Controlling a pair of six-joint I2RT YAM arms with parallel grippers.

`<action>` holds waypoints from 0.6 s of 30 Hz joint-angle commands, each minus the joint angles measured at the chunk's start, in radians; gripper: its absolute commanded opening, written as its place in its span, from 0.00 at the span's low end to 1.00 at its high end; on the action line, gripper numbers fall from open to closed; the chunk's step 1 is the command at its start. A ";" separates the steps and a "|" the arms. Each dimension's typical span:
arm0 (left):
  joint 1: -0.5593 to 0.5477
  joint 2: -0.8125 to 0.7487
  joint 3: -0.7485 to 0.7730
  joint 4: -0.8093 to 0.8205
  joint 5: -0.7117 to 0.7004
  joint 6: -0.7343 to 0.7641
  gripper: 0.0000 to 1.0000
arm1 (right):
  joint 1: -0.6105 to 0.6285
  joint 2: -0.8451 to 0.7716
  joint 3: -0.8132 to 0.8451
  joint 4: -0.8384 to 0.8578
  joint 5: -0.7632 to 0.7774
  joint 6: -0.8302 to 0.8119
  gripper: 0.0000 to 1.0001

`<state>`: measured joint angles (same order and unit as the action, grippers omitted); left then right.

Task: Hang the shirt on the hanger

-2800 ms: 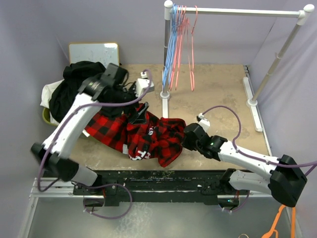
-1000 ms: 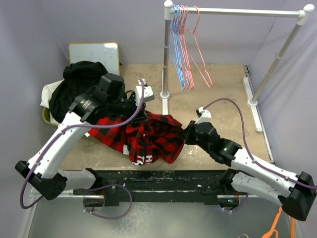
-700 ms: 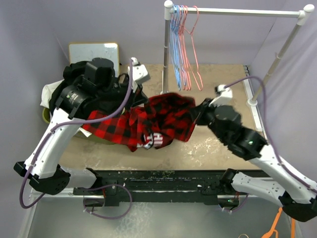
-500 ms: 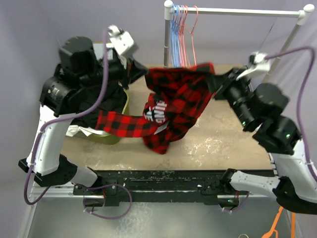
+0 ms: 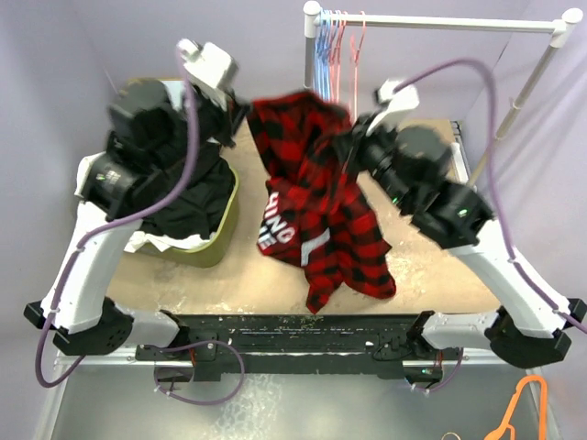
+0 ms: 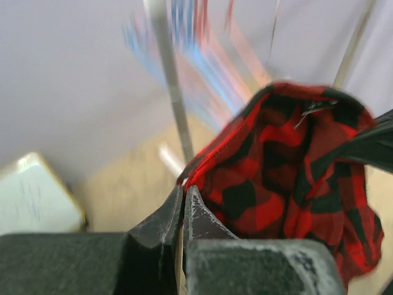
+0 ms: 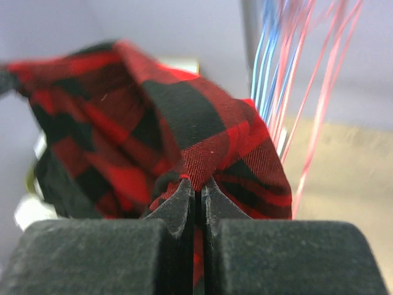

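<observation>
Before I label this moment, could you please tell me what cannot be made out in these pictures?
Left wrist view: the pink hangers and blue hangers are motion-blurred streaks, so single ones cannot be separated.
Top view: the white lettering on the shirt is folded and unreadable.
Top view: the bin is mostly covered by the black garment.

A robotics lab test cell: plain lavender walls (image 5: 55, 55) box in a tan tabletop (image 5: 431, 275), two white robot arms (image 5: 78, 270) with purple cables (image 5: 192, 110) are bolted to a black rail (image 5: 293, 323), and a white pipe rack (image 5: 440, 22) holds blue and pink wire hangers (image 5: 323, 46)
</observation>
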<state>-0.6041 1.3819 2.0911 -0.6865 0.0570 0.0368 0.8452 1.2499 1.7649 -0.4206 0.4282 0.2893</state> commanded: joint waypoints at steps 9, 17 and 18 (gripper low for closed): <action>0.127 -0.339 -0.679 -0.024 -0.043 -0.012 0.00 | 0.000 -0.286 -0.796 0.299 -0.256 0.313 0.34; 0.258 -0.385 -0.667 -0.065 0.111 -0.062 0.00 | 0.009 -0.324 -0.990 0.391 -0.348 0.442 1.00; 0.263 -0.385 -0.667 -0.065 0.119 -0.064 0.00 | 0.023 -0.325 -1.013 0.427 -0.362 0.480 1.00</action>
<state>-0.3649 0.9871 1.3949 -0.7856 0.1005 0.0078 0.8459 0.9268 0.8398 -0.1307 0.1406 0.6384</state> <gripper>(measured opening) 0.008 0.995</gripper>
